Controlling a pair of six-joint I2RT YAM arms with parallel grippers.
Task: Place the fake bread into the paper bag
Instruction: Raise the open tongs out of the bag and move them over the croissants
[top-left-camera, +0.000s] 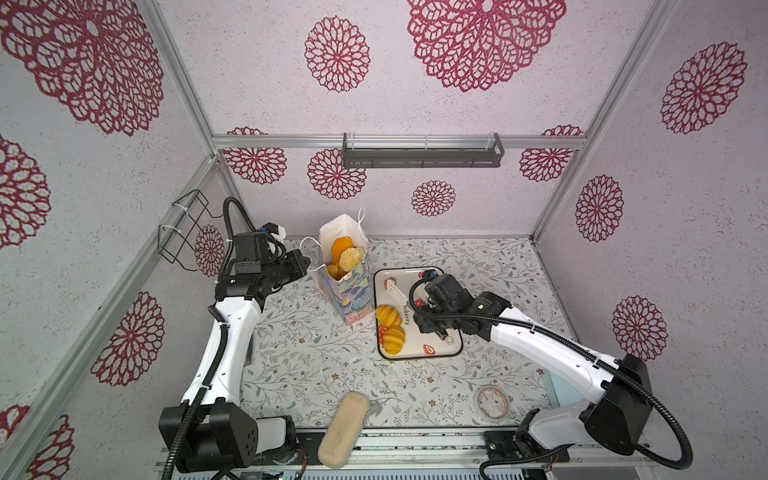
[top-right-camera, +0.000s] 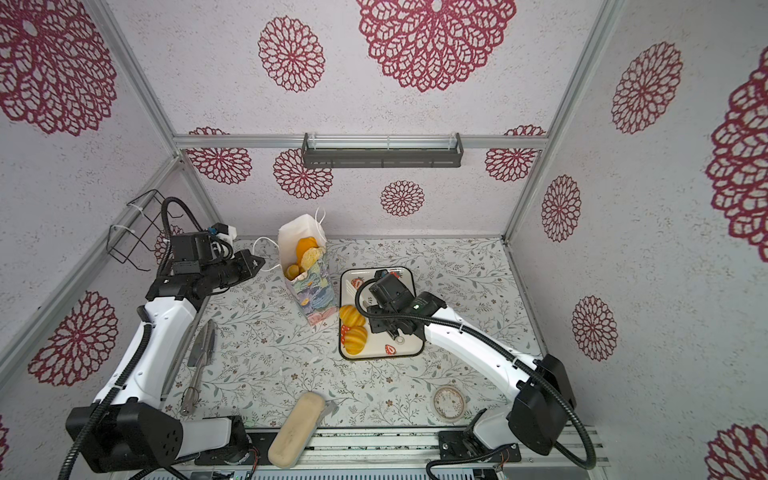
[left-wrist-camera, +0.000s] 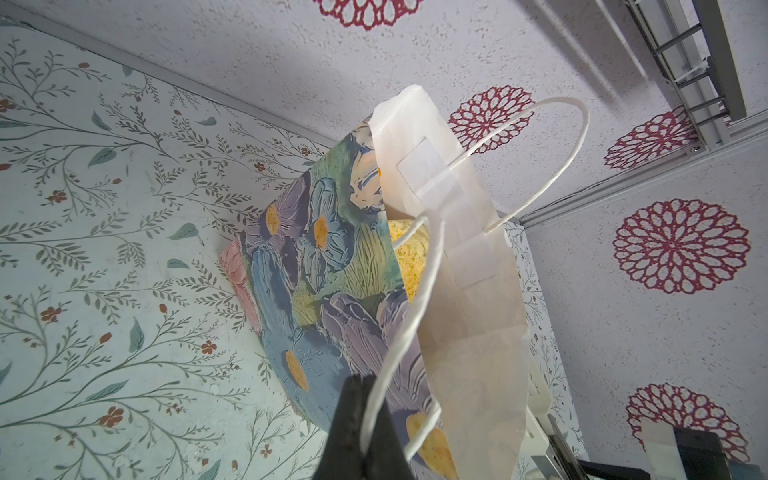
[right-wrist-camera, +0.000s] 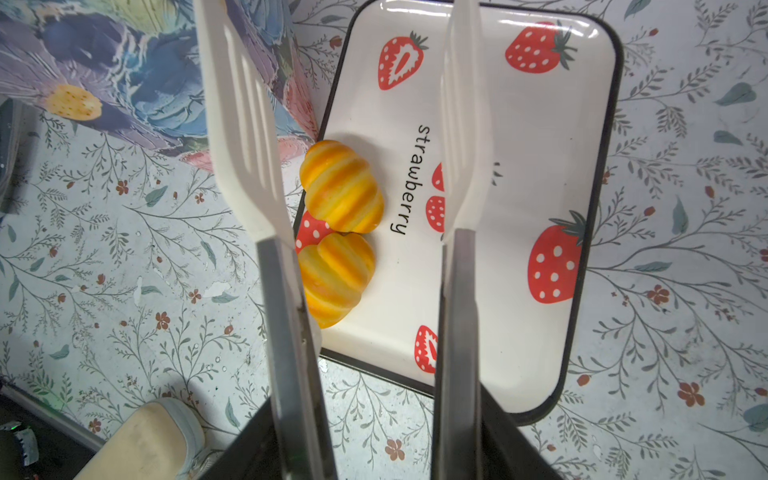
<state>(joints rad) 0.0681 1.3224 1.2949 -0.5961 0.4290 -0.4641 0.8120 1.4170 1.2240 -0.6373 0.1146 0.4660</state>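
The bench (top-left-camera: 316, 357), covered in a leafy sprig print, sits in a booth whose walls (top-left-camera: 457, 104) bear red rosettes. One grey shelf (top-left-camera: 422, 156) hangs on the back wall and one wire basket (top-left-camera: 183, 228) on the left wall.

One bag (top-left-camera: 353, 295) stands toward the back with its mouth open. At least three pieces of bread (top-left-camera: 343, 246) show inside it. One strawberry tray (top-left-camera: 415, 349) lies just right of the bag. It carries two croissants (top-left-camera: 388, 316) (top-left-camera: 393, 338), touching each other along the tray's bag-side edge. One beige block (top-left-camera: 344, 430) lies across the front edge, and one tape roll (top-left-camera: 492, 402) lies front right.

The left arm reaches in from the left. The left hand (left-wrist-camera: 361, 432) is pinched together on the bag's cord handle (left-wrist-camera: 428, 266). The right arm bends over the tray. The right hand (right-wrist-camera: 374, 453) is clamped on one pair of tongs (right-wrist-camera: 245, 137), whose white tips stand apart and empty.
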